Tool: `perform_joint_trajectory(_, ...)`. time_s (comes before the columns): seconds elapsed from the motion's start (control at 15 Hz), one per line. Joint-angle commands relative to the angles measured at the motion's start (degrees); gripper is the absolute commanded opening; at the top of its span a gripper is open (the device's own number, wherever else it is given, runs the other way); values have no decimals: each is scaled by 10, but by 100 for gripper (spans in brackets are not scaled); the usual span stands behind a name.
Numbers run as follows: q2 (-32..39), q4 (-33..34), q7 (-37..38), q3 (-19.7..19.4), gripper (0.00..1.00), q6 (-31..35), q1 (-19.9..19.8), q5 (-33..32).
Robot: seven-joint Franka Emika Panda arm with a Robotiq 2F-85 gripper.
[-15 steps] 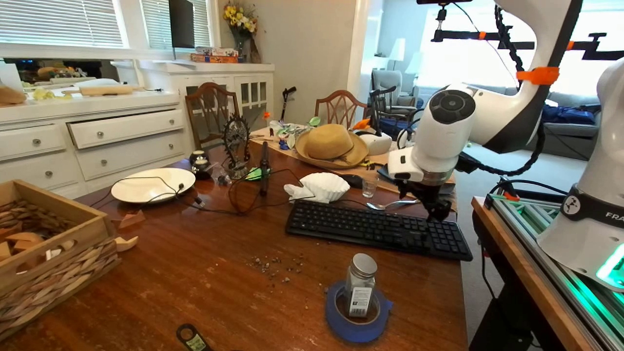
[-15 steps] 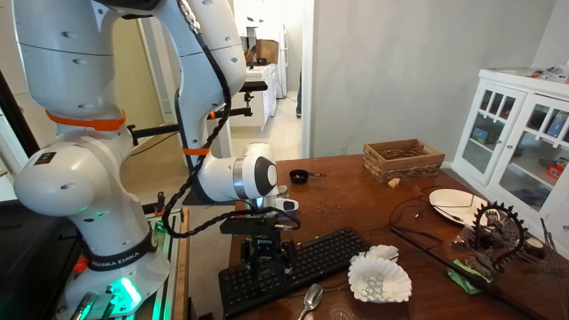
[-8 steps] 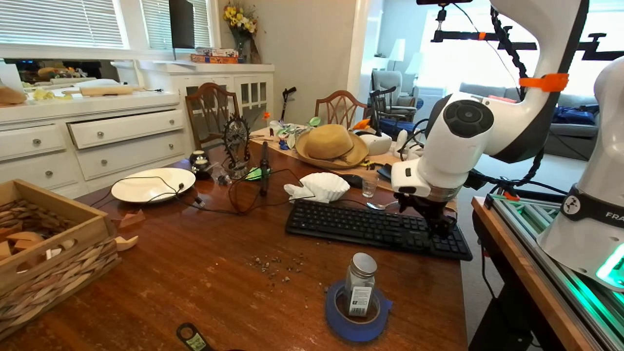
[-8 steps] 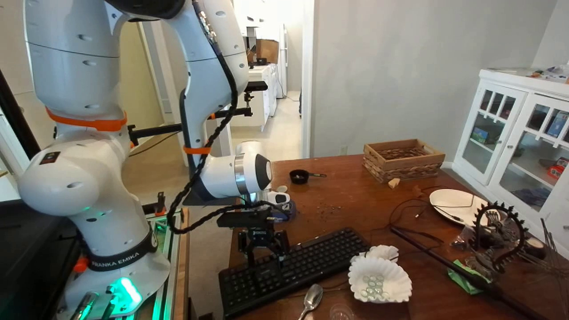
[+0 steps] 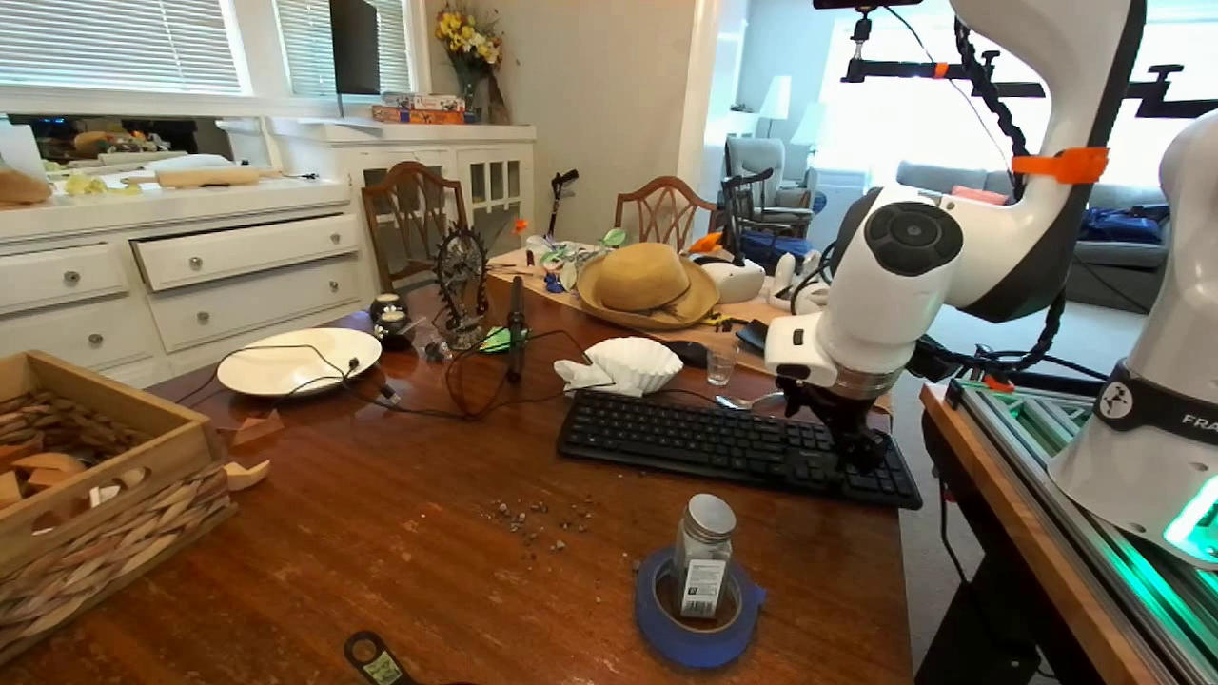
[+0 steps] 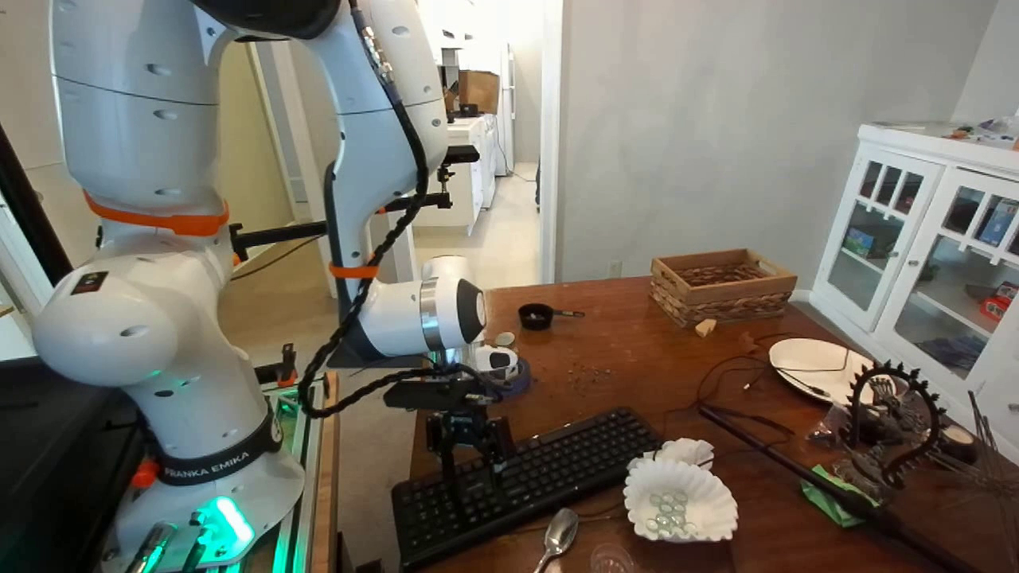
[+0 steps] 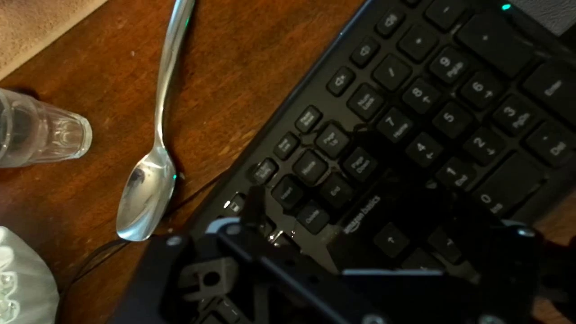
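Note:
My gripper (image 6: 472, 481) hangs pointing down over the number-pad end of a black keyboard (image 6: 573, 450), with its jaws apart and nothing held between them. In the wrist view the gripper (image 7: 345, 195) spans the keyboard (image 7: 396, 74) around the arrow keys and the maker's name. One finger (image 7: 255, 204) shows near the Insert key; the opposite one is lost in dark shadow. Whether the fingertips touch the keys I cannot tell. Beside the keyboard lies a metal spoon (image 7: 146, 193), near a small clear glass (image 7: 49, 130). Part of the spoon is hidden by the arm in an exterior view.
A white fluted bowl (image 6: 716, 501) holding clear glass pebbles stands beside the keyboard. A lidded jar (image 5: 706, 547) stands within a blue tape roll (image 5: 657, 623). Farther off are a woven basket (image 6: 720, 306), a cream plate (image 5: 257, 376), a straw hat (image 5: 639, 281) and loose cables.
My gripper has shifted a little across the keyboard's number-pad end, away from the spoon, mostly in the first half second. The jaws have stayed apart, and the table objects stand where they were.

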Motion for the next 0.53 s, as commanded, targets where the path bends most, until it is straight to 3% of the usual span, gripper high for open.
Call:
perform_joint_trajectory(0.0, 24, 0, 43, 17, 100, 17, 10, -13)
perform_joint_trajectory(0.47, 51, 0, 13, 56, 100, 29, 9, -14)
